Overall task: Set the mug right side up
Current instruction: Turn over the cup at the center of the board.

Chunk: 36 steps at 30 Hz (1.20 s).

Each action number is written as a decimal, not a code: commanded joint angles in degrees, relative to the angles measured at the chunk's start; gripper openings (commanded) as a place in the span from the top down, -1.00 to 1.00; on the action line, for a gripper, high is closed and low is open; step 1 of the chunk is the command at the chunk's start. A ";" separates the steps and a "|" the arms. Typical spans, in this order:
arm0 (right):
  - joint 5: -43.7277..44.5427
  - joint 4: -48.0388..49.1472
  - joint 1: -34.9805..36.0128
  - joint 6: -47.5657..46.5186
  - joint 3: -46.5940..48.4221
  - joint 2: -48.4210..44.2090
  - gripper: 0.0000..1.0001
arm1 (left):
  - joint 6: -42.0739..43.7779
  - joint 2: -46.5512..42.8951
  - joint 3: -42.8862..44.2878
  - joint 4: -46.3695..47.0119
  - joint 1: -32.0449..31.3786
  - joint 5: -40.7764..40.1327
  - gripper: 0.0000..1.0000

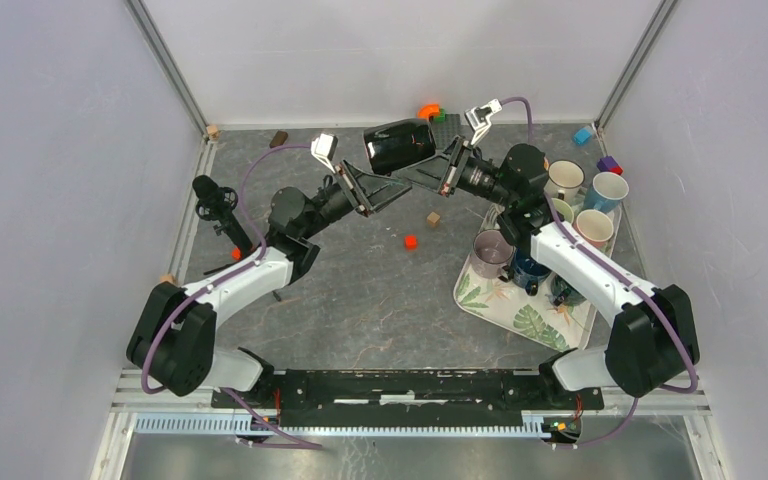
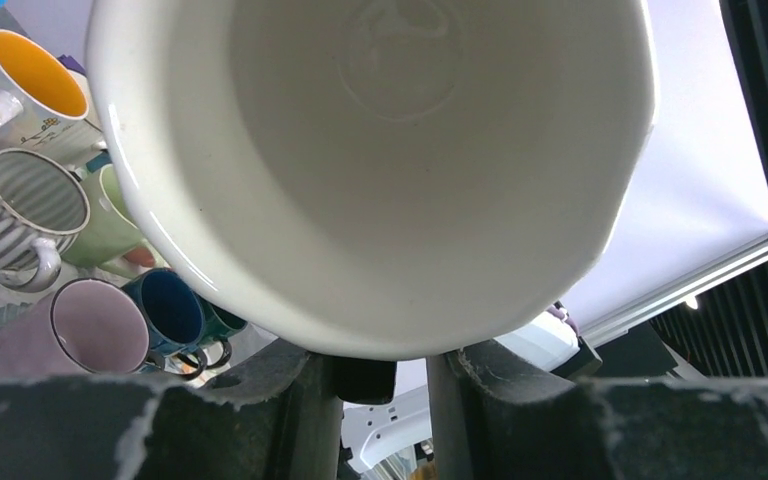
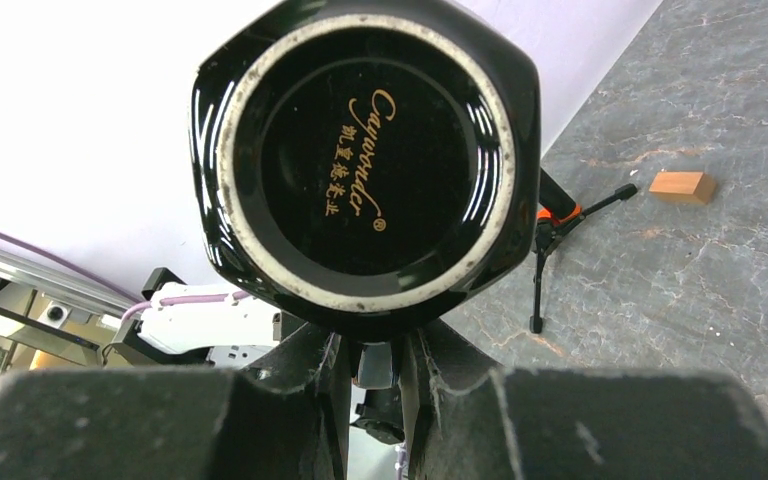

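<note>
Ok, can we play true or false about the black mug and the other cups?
1. The black mug is standing on the table. False: the right end effector holds it up in the air, lying sideways.
2. The black mug is white inside. True: the left wrist view looks straight into it.
3. There is gold writing on its bottom. True.
4. The leafy tray has nothing on it. False: several mugs stand on it, like the purple mug.
</note>
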 commanded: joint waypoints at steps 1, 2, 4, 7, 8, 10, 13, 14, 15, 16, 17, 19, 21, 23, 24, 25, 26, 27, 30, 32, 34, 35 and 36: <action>0.36 7.61 0.41 -0.57 1.05 -2.33 1.00 | -1.84 -1.49 -0.67 4.36 0.27 0.49 0.42; 0.25 7.62 0.43 -0.61 1.00 -2.25 1.00 | -1.69 -1.70 -0.59 4.11 0.26 0.81 0.42; 0.18 7.62 0.44 -0.67 1.22 -2.21 1.00 | -1.35 -2.14 -0.63 3.63 0.26 1.37 0.39; -0.14 7.41 0.41 -0.76 1.63 -2.04 1.00 | -0.73 -3.12 -1.14 2.95 0.22 1.69 0.30; -0.22 7.42 0.45 -0.75 1.78 -1.96 1.00 | -0.23 -3.61 -1.23 2.35 0.22 1.65 0.28; -0.34 7.44 0.43 -0.77 2.03 -1.79 1.00 | 1.04 -4.67 -1.35 0.33 0.26 1.59 0.26; -0.61 7.51 0.44 -0.80 2.27 -1.50 1.00 | 2.55 -5.73 -1.29 -1.76 0.21 1.83 0.24; -0.61 7.52 0.46 -0.77 2.37 -1.50 1.00 | 3.03 -6.09 -1.14 -2.57 0.27 1.92 0.24; -0.62 7.48 0.41 -0.88 2.31 -1.50 1.00 | 3.40 -6.40 -1.20 -2.94 0.26 2.00 0.24; -0.62 7.39 0.41 -0.83 2.36 -1.50 1.00 | 3.70 -6.65 -1.27 -3.25 0.26 2.02 0.24; -0.76 7.43 0.41 -0.83 2.45 -1.42 1.00 | 3.97 -6.94 -1.28 -3.52 0.27 2.05 0.21; -0.79 7.44 0.46 -0.78 2.49 -1.24 1.00 | 4.53 -7.28 -1.14 -4.14 0.26 2.44 0.08; -0.79 7.44 0.44 -0.80 2.52 -1.24 1.00 | 4.69 -7.48 -1.31 -4.47 0.27 2.55 0.06; -0.79 7.44 0.40 -0.72 2.50 -1.15 1.00 | 4.63 -7.57 -1.37 -4.44 0.22 2.61 0.05; -0.79 7.42 0.45 -0.69 2.47 -1.15 1.00 | 4.69 -7.61 -1.35 -4.44 0.25 2.63 0.05; -0.83 7.44 0.46 -0.72 2.56 -1.15 1.00 | 4.82 -7.66 -1.46 -4.48 0.24 2.50 0.06; -0.85 7.53 0.46 -0.72 2.53 -1.15 1.00 | 4.95 -7.87 -1.47 -4.52 0.26 2.45 0.10; -0.96 7.53 0.39 -0.68 2.53 -1.15 1.00 | 5.01 -8.00 -1.55 -4.48 0.27 2.33 0.13; -1.05 7.41 0.47 -0.64 2.60 -0.98 1.00 | 5.17 -7.96 -1.39 -4.53 0.26 2.58 0.37; -1.14 7.46 0.46 -0.55 2.62 -0.81 1.00 | 5.34 -7.94 -1.29 -4.61 0.25 2.63 0.42; -1.08 7.49 0.43 -0.56 2.69 -0.81 1.00 | 5.37 -7.97 -1.27 -4.70 0.26 2.57 0.43; -1.15 7.48 0.43 -0.68 2.59 -0.80 1.00 | 5.41 -7.92 -1.15 -4.82 0.24 2.55 0.45; -1.11 7.46 0.45 -0.64 2.43 -0.85 1.00 | 5.53 -7.91 -1.12 -4.95 0.27 2.47 0.48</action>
